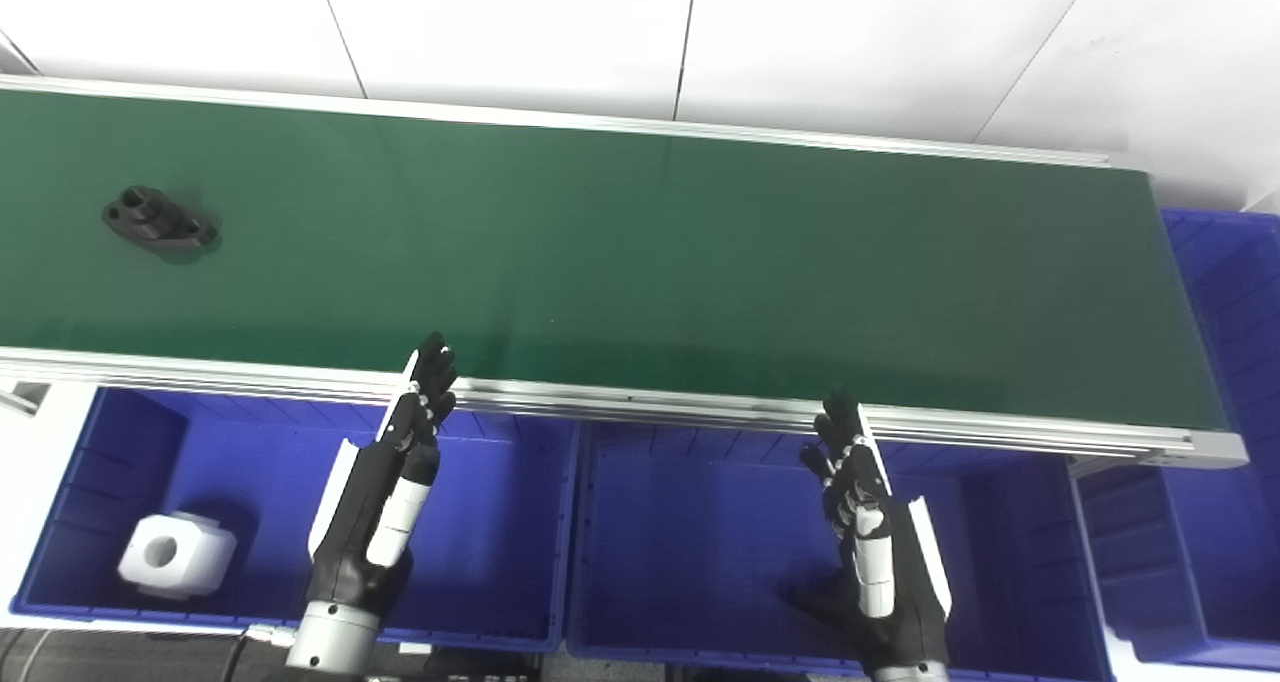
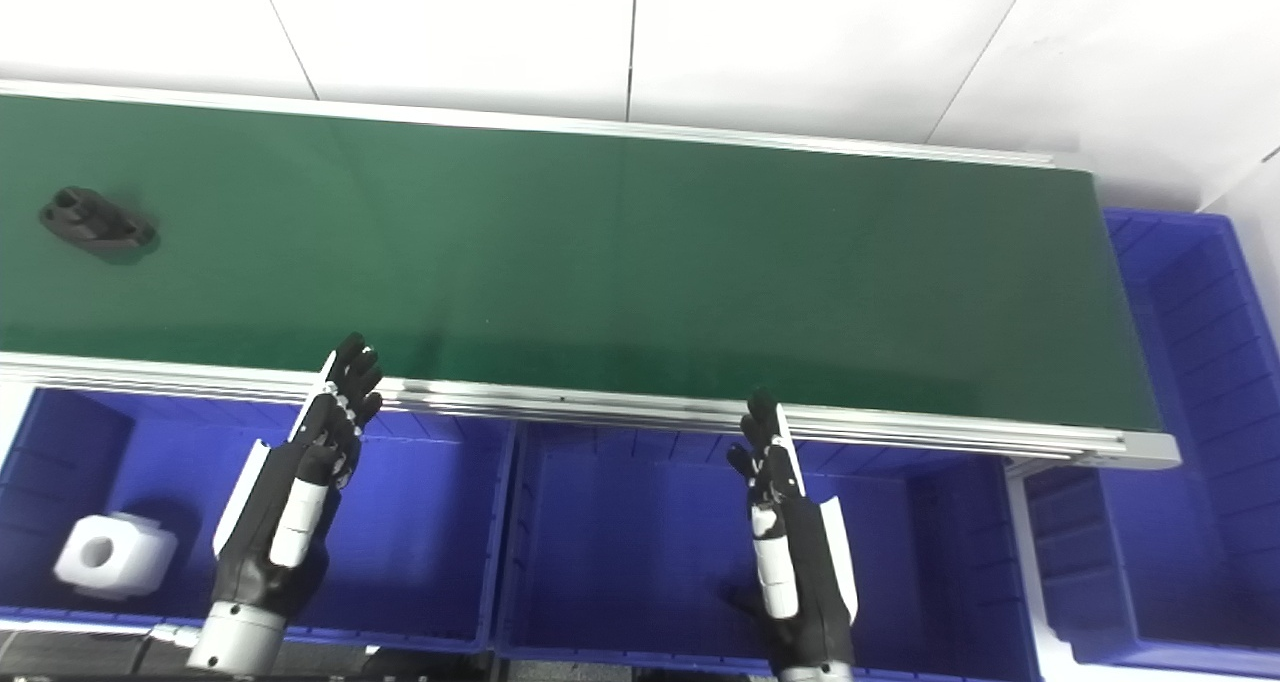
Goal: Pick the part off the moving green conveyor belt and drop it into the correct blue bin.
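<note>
Black part (image 1: 160,220) sits on the green conveyor belt (image 1: 640,252) at about 10 o'clock from my left hand, well apart from both hands, nothing touching it. It looks like a flat flange with a raised boss at one end and holes through the plate; I judge it rigid, fairly light, probably molded or printed plastic, not fragile, maybe a bit slick on the matte faces. Best hold, I think: pinch across the narrow sides of the plate, or thumb and fingers around the boss, since the plate lies low on the belt. White block (image 1: 178,555) with a round hole lies in the left blue bin (image 1: 480,582), at 9 o'clock from my left hand. My left hand (image 1: 385,502) hovers over that bin, fingers straight and spread, tips at the belt's near rail, holding nothing. Middle blue bin (image 1: 700,562) shows nothing in it. My right hand (image 1: 868,537) hovers over the middle bin, fingers extended and apart too, empty, tips near the rail. Right blue bin (image 1: 1225,382) wraps the belt's end at 3 o'clock. Pick not yet started; left hand is the nearer one.
</note>
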Robot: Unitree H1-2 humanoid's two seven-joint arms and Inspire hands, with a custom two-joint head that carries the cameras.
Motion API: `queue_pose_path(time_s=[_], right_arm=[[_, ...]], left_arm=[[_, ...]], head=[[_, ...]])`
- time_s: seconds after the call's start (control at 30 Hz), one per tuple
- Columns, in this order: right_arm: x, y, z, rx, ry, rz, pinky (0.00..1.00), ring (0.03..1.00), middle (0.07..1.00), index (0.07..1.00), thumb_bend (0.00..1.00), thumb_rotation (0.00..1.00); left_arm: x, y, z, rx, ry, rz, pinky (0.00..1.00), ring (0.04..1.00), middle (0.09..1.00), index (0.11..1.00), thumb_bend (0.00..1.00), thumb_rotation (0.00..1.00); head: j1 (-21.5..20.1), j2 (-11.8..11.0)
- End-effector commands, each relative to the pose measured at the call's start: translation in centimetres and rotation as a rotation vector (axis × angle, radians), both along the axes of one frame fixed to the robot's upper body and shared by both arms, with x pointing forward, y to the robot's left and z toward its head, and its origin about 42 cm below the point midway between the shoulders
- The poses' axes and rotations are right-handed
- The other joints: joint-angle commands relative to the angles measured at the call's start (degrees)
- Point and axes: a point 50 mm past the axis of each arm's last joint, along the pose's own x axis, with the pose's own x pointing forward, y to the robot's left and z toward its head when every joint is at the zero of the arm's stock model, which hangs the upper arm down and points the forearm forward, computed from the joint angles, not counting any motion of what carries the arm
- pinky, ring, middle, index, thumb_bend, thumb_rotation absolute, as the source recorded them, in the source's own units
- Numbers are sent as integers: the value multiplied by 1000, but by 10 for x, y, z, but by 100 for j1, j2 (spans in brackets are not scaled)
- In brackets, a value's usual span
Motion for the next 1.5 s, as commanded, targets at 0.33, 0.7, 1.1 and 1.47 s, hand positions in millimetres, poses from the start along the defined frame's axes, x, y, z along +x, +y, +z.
queue_pose_path(time_s=[0.33, 0.7, 1.1, 1.47], right_arm=[[3, 1, 6, 12, -52, 3, 930, 990, 1000, 1000, 898, 993], [3, 1, 5, 12, -52, 4, 925, 983, 1000, 1000, 893, 991], [-1, -12, -12, 5, -48, 7, 939, 990, 1000, 1000, 903, 994], [-2, -20, -30, 0, -44, 17, 961, 993, 1000, 1000, 884, 997]], left_arm=[[4, 0, 8, 22, -51, -7, 999, 1000, 1000, 1000, 755, 918], [4, 0, 8, 23, -52, -7, 998, 1000, 1000, 1000, 751, 904], [0, -11, -11, 27, -52, -12, 989, 996, 1000, 1000, 733, 880], [3, -16, -20, 42, -50, -10, 874, 934, 985, 1000, 700, 827]], head=[[5, 2], [1, 3], [853, -749], [974, -1317]])
